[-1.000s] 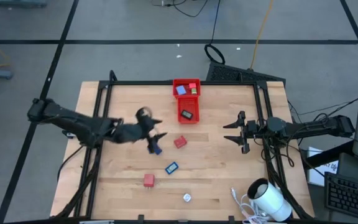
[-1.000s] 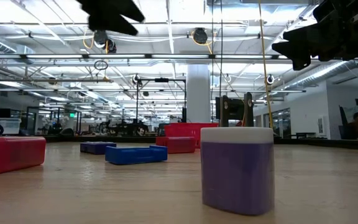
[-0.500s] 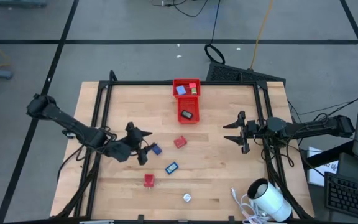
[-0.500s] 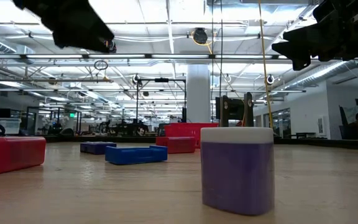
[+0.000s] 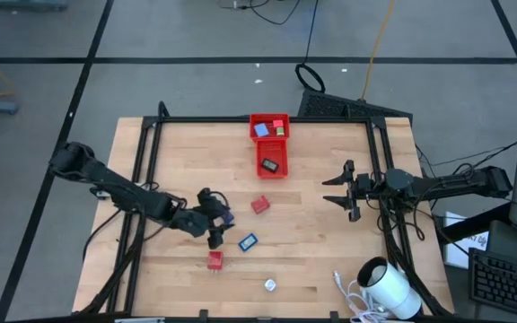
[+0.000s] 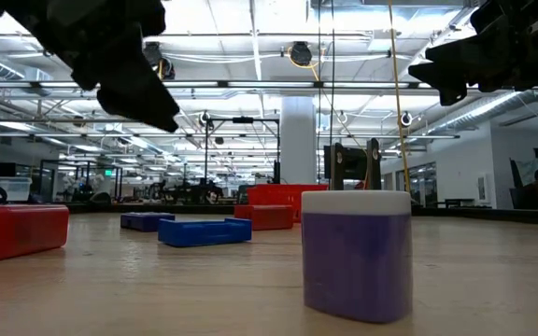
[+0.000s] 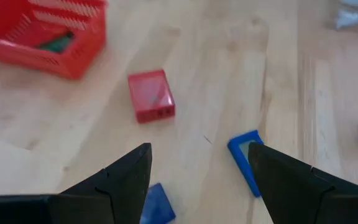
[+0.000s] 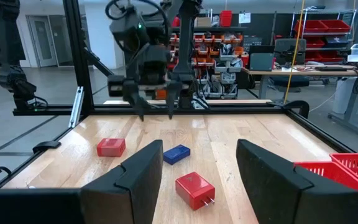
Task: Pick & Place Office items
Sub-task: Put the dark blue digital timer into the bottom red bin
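— Over the left half of the worktop, we see the left hand hanging low with its two fingers spread and nothing between them. Where do the office items lie?

— We count five loose pieces on the wood. A dark-blue piece lies just right of the left hand. A red piece lies farther right, toward the tray. A light-blue piece is nearer to us, a second red piece sits just on the near side of the hand, and a whitish piece rests close to the near edge.

— And the red tray?

— It stands at the middle of the far edge. Its far compartment holds a blue piece and a green-and-red one; its near compartment holds a black piece. We judge those three already sorted.

— Why is the left hand held wide?

— We think it is lining up a pick. Its wrist view frames the red piece and the light-blue piece ahead of the open fingers, with the dark-blue piece at the edge. Which one it means to take, we cannot tell.

— What about the right arm?

— The right hand waits above the right side of the worktop, well apart from every piece, fingers spread and empty. We suppose it keeps clear so the left arm has room.

— Anything else?

— A big white cylinder with a cable lies at the near right corner, away from the work.
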`<state>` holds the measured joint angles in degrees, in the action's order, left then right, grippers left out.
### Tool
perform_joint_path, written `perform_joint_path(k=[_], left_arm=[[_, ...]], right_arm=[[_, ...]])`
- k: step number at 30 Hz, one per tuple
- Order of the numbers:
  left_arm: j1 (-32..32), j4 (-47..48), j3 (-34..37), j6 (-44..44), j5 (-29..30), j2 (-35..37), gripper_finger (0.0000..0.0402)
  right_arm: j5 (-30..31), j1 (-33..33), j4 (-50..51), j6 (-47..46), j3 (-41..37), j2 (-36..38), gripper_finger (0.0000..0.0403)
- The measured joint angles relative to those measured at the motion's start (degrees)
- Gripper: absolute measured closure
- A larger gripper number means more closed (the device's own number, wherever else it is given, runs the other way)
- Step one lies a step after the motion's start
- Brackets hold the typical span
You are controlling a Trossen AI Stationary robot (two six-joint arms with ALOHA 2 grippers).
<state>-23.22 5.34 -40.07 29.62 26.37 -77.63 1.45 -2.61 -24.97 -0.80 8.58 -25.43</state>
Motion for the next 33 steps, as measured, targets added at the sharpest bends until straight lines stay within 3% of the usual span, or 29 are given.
perform_joint_path(k=[9, 16, 33], left_arm=[[0.1, 0.0, 0.0, 0.2, -8.5, -6.8, 0.0131], [0.1, 2.4, 0.0, -3.0, -8.2, -10.3, 0.0131], [1.4, 9.5, 0.0, -6.8, 4.9, -11.5, 0.0131]], right_arm=[[0.0, 0.0, 0.0, 0.0, 0.0, 0.0, 0.0206], [0.0, 0.0, 0.0, 0.0, 0.0, 0.0, 0.0206], [0.0, 0.0, 0.0, 0.0, 0.0, 0.0, 0.0206]])
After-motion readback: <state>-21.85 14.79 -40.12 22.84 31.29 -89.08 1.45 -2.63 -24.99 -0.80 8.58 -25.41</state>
